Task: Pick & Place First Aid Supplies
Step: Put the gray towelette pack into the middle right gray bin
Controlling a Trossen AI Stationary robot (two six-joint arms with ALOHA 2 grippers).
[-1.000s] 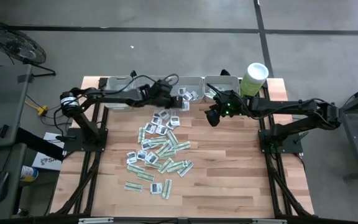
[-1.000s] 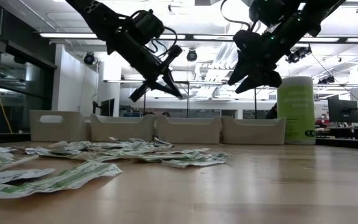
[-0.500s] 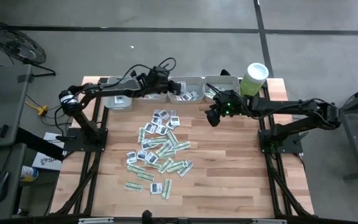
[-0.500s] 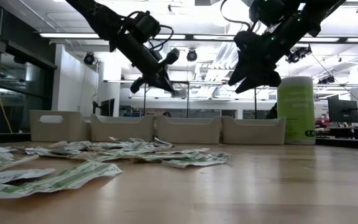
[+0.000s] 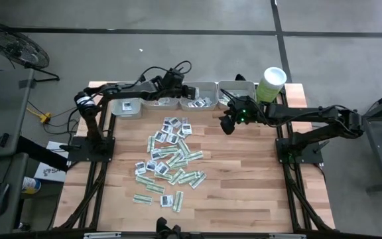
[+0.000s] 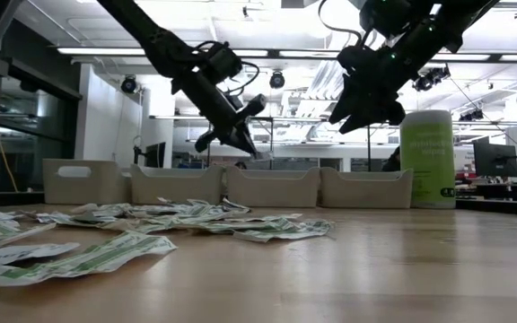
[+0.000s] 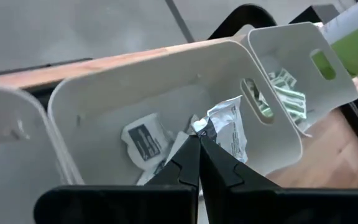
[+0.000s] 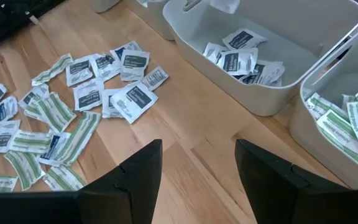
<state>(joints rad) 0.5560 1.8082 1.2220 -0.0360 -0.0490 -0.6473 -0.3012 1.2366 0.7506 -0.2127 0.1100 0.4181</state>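
Above a grey tray [image 5: 199, 103] at the tabletop's [image 5: 244, 172] far edge, a white sachet [image 7: 229, 127] is pinched at its corner by the left gripper [image 7: 197, 138], its fingers pressed together on it. More sachets [image 5: 170, 159] are scattered across the tabletop's middle. Beside that pile, the right gripper [image 5: 227, 124] is held above the wood with fingers apart, nothing between them.
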